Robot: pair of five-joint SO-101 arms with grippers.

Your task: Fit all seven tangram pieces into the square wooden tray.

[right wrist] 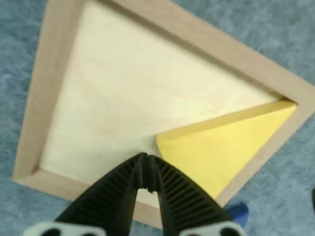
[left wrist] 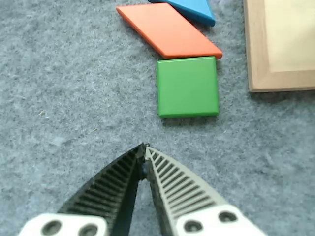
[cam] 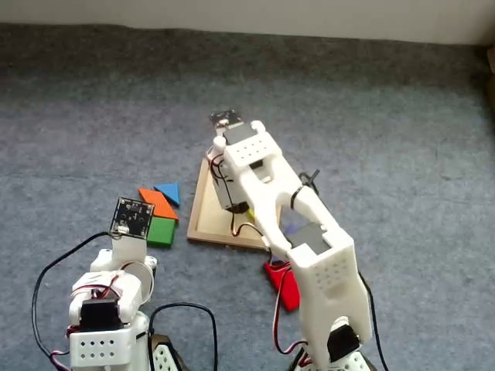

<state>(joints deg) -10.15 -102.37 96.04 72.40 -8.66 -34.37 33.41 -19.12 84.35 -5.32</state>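
Since the yellow triangle (right wrist: 221, 152) is the one piece seen inside the square wooden tray (right wrist: 44, 98), tucked into a corner with one edge along the rim, the task looks barely begun and the step in hand is nudging that piece into place with the closed right tool. The right tool (right wrist: 146, 162) hangs over the tray floor with its jaws pressed together and nothing between them, its tip just beside the triangle's nearest corner. The left tool (left wrist: 144, 152) is likewise pinched closed and empty, low over the desk (left wrist: 59, 98). Straight ahead of it, near but not touching, lies the green square (left wrist: 188, 86). Beyond that sits the orange parallelogram (left wrist: 170, 30), and farther still the blue triangle (left wrist: 189, 7), with a corner of the tray off to one side. A red piece (cam: 282, 284) lies on the desk behind the right tool, close to that arm's base. The green square seems the natural next pick. The left tool would need to spread its jaws, advance over the square and straddle two opposite edges. The piece is thin and flat on the soft grey covering, so the tips must reach right down to catch it.
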